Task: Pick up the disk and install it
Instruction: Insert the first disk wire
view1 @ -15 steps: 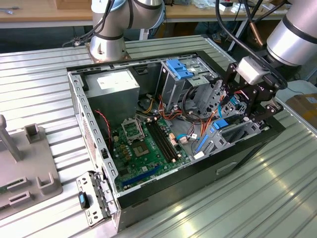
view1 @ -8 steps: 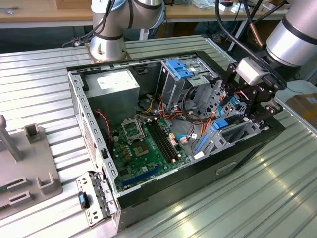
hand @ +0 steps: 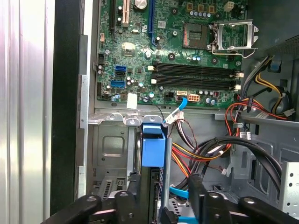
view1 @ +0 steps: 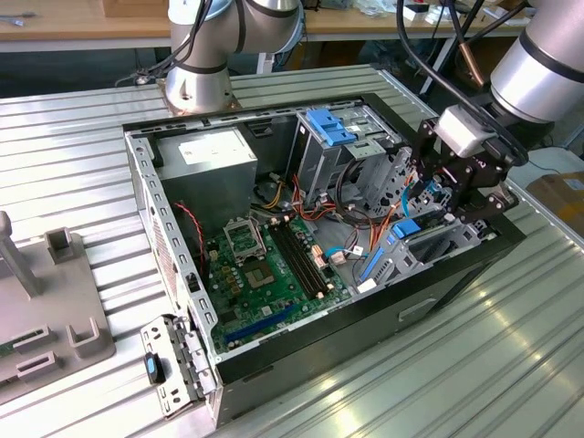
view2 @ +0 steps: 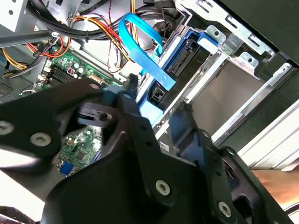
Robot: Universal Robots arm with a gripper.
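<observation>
Open computer case (view1: pixel 146 182) lying on its side on a ribbed metal table (view1: pixel 511 365), shown from the exterior view, with the robot arm (view1: pixel 547 64) reaching in from the exterior view's right. A green motherboard (view1: pixel 265 274) covers the floor of the case, and a grey power supply (view1: pixel 214 160) sits in the far corner. A metal drive cage (view2: pixel 243 88) occupies the end of the case nearest the arm.

The disk (hand: pixel 153 149) stands on edge inside this cage, and the blue end of its carrier frame faces the motherboard. In the second wrist view, the disk (view2: pixel 187 56) lies along the cage wall.

The gripper (hand: pixel 163 196) hangs directly over the cage. Its fingers (hand: pixel 133 196) are spread apart and straddle the near end of the disk. One finger is just beside the disk, and the other stands off with a visible gap between them.

A flat blue cable (view2: pixel 140 46) loops above the disk, and a bundle of red, orange and yellow wires (hand: pixel 201 154) runs beside the cage.
</observation>
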